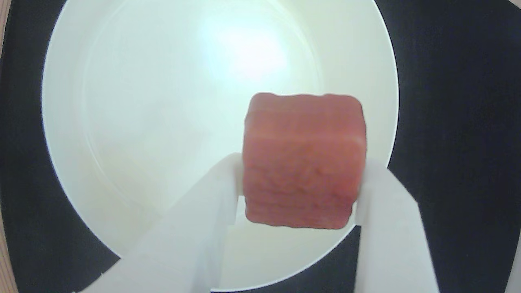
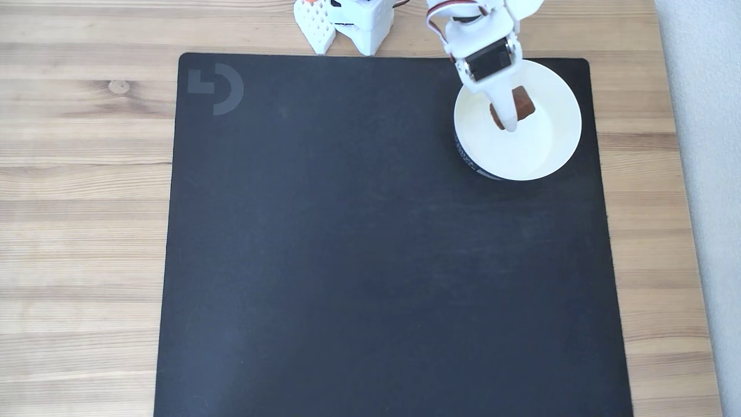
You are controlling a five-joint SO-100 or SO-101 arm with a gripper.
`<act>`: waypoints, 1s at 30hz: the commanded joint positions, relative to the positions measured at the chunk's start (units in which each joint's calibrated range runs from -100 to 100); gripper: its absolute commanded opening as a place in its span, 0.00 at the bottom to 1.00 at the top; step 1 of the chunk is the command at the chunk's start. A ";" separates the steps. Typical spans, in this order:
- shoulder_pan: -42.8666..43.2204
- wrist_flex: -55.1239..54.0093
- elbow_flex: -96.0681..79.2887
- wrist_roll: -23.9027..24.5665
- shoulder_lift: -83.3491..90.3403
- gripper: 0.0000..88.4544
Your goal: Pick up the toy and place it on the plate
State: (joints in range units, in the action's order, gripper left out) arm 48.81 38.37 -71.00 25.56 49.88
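Black mat (image 2: pixel 376 243) covers most of the wooden tabletop (image 2: pixel 81 191); grey logo (image 2: pixel 217 88) in the mat's far-left corner in the fixed view, well away from the claw. White arm base parts (image 2: pixel 353 23) sit at the top edge, left of the claw. Nothing else on the mat near the claw, nothing blocking it.

Plate (image 2: pixel 544 145) sits at the mat's top-right corner, directly under the claw; dark printed band shows on its lower-left outer wall. In the wrist view the plate (image 1: pixel 142 122) lies behind the fingers, inside bare and glossy.

Claw (image 2: pixel 512 116) is above the plate's inside, fingers closed partway onto the toy (image 2: pixel 524 104), one finger on each side of it. Wrist view: toy (image 1: pixel 303 162) pinched between the two white fingers (image 1: pixel 220 183), reddish-brown, grainy face toward the camera. It is held clear above the plate floor.
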 commanded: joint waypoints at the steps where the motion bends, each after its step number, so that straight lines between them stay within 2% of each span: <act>1: 0.83 -0.44 0.20 0.22 1.27 0.22; 10: 0.50 -1.03 0.83 0.17 1.27 0.22; 14: -1.26 -1.11 1.46 -0.25 2.94 0.11; 15: -3.60 -1.11 1.37 -0.35 5.61 0.03; 16: -5.11 -1.11 1.28 -0.40 7.27 0.02; 19: -11.63 -1.11 -0.16 -0.66 13.78 0.03; 20: -16.90 -1.20 -1.78 -2.39 18.61 0.03; 25: -32.46 -1.28 -8.45 -8.18 34.62 0.03; 30: -47.68 -8.23 -23.14 -12.82 48.21 0.03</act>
State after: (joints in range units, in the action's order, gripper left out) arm 10.36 35.16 -86.21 15.68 90.92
